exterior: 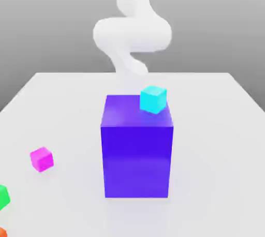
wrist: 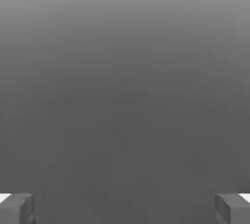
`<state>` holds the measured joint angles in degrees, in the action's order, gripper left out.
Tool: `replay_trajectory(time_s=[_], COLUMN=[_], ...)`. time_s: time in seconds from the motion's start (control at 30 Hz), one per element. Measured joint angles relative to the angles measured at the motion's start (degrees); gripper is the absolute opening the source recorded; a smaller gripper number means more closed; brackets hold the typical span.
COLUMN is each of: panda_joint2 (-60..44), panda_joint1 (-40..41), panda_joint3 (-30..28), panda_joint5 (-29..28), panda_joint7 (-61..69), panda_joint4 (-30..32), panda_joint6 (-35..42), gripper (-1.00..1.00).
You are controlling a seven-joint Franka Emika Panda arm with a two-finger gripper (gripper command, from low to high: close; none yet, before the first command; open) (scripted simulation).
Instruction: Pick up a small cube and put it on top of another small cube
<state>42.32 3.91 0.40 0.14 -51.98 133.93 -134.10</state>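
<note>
Gripper (wrist: 125, 209), one: jaws spread, empty. Blue box (exterior: 137, 161), centre of the exterior view's clock. Cyan cube (exterior: 153, 100), one o'clock, apparently atop the box near its edge; a nudge could topple it. Pink cube (exterior: 42, 159), nine o'clock, turned askew; misaligned jaws might pinch corners and slip.

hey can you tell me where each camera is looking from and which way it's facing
Exterior view: off the arm, looking slightly down across the table at the blue block and cyan cube; the white arm shows beyond.
Hand view: on the hand, looking out past the open end effector at a grey expanse I can't identify.
Shared: parts of the robot itself.
</note>
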Motion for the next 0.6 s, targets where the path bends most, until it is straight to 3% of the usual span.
replay_trajectory(time_s=[0.6], panda_joint2=[-25.32], panda_joint1=[25.43], panda_joint3=[0.55], panda_joint5=[-1.14], panda_joint7=[-45.91], panda_joint4=[15.52], panda_joint6=[-16.81], gripper=[0.0])
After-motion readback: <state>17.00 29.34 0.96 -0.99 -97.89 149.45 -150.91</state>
